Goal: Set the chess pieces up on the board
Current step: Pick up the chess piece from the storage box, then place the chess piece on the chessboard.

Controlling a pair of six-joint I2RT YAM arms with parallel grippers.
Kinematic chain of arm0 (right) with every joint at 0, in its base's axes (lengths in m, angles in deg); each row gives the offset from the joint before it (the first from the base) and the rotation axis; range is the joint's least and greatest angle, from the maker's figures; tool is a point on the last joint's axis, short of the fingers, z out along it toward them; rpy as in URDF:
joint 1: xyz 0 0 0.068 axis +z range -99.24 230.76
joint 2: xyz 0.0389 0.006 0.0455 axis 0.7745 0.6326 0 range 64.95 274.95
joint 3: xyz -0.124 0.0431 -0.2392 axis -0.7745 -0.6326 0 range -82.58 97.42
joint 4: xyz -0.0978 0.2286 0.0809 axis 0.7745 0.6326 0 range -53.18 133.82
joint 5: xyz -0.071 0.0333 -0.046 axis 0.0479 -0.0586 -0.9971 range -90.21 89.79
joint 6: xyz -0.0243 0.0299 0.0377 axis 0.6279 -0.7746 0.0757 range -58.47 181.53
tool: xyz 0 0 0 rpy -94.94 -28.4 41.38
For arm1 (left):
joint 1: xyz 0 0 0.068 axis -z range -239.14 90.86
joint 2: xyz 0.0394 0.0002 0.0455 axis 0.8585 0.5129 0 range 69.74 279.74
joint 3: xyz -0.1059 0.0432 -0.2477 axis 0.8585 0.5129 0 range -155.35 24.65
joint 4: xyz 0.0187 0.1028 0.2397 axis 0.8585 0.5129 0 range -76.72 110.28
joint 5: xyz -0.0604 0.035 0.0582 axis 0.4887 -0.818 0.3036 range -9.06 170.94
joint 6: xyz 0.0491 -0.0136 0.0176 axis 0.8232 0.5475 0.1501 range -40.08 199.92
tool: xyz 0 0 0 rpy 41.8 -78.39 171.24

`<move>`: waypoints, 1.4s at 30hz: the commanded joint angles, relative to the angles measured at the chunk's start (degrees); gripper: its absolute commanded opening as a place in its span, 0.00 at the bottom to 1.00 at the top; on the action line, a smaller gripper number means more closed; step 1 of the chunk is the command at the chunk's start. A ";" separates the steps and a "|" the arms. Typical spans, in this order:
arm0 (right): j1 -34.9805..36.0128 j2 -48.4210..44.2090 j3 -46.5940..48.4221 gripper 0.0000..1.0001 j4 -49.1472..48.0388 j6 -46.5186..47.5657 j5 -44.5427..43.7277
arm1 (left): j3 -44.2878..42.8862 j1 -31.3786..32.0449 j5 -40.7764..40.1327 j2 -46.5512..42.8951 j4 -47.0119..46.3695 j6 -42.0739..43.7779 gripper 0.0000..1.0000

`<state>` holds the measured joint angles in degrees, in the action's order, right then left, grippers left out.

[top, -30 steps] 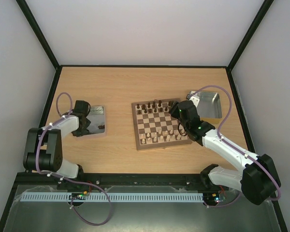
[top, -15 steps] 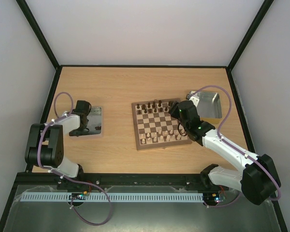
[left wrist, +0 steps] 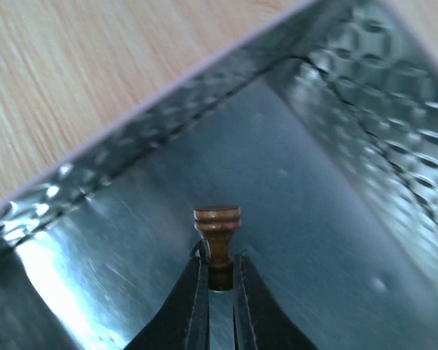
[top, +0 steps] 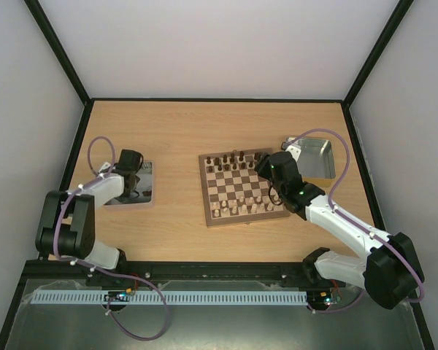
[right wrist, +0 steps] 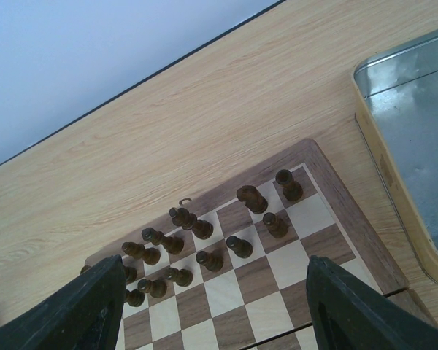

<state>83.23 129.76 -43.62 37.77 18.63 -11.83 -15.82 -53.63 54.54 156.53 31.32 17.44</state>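
Observation:
My left gripper (top: 131, 165) is inside the left metal tray (top: 147, 191). In the left wrist view it (left wrist: 219, 268) is shut on a dark brown chess piece (left wrist: 217, 224), held by its stem with its ringed base pointing away, over the tray floor (left wrist: 321, 240). The board (top: 242, 214) lies at the table's middle. Dark pieces (top: 230, 158) stand in its far rows and pale pieces (top: 237, 208) in its near rows. My right gripper (top: 271, 166) hovers open and empty over the board's far right corner. The right wrist view shows several dark pieces (right wrist: 204, 244) on the board (right wrist: 354, 240) between the fingers (right wrist: 350, 310).
A second metal tray (top: 315, 157) sits right of the board and shows in the right wrist view (right wrist: 416, 138). Black frame posts and white walls bound the table. Purple cables loop over both arms.
My left gripper has shifted slightly toward the far right over the left tray, still shut on the piece. The right arm has not moved.

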 commanded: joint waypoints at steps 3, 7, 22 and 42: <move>-0.28 -0.76 1.26 0.66 -0.75 -0.36 -0.57 | -1.97 1.43 6.02 -6.35 1.66 3.61 0.02; -0.30 -0.83 1.34 0.67 -0.75 -0.42 0.33 | -4.30 2.39 21.45 -7.61 -0.82 14.99 0.02; -0.39 -1.05 -0.54 0.67 -2.02 -2.74 6.20 | -18.64 18.44 62.80 -1.85 7.17 35.45 0.02; -0.39 -4.61 -3.28 0.68 -1.82 -4.92 4.86 | -31.55 25.86 65.18 19.92 22.24 39.66 0.06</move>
<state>83.08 126.38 -45.91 36.59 14.30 -5.55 -43.86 -28.12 121.41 174.21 47.86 55.17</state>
